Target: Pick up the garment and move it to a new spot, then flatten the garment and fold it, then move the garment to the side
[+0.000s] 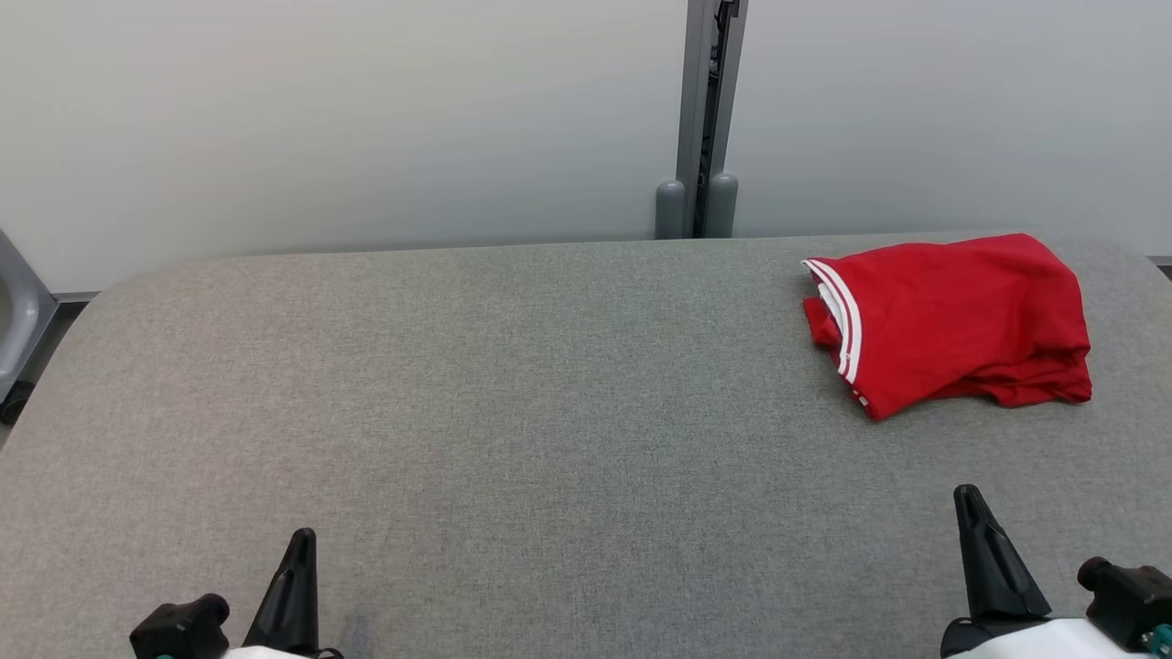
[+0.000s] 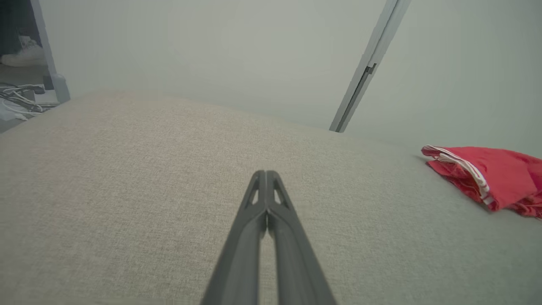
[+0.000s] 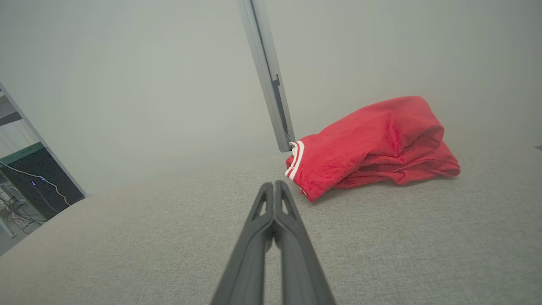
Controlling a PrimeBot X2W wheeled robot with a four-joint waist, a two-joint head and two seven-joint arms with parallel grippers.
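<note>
The garment (image 1: pixel 952 320) is red with a white-striped hem, lying folded in a loose bundle at the far right of the grey padded table (image 1: pixel 513 412). It also appears at the right edge of the left wrist view as the garment (image 2: pixel 491 178), and ahead and to the right in the right wrist view as the garment (image 3: pixel 372 146). My left gripper (image 1: pixel 300 540) rests at the lower left, shut and holding nothing, its tips together (image 2: pixel 265 173). My right gripper (image 1: pixel 967 499) sits at the lower right, short of the garment, shut and holding nothing (image 3: pixel 274 184).
A pale wall with a grey vertical post (image 1: pixel 705 119) stands behind the table. A grey chair part (image 1: pixel 18 329) is off the table's left end. Cables on the floor (image 2: pixel 21 97) and a dark cabinet (image 3: pixel 38 178) lie beyond the table's edge.
</note>
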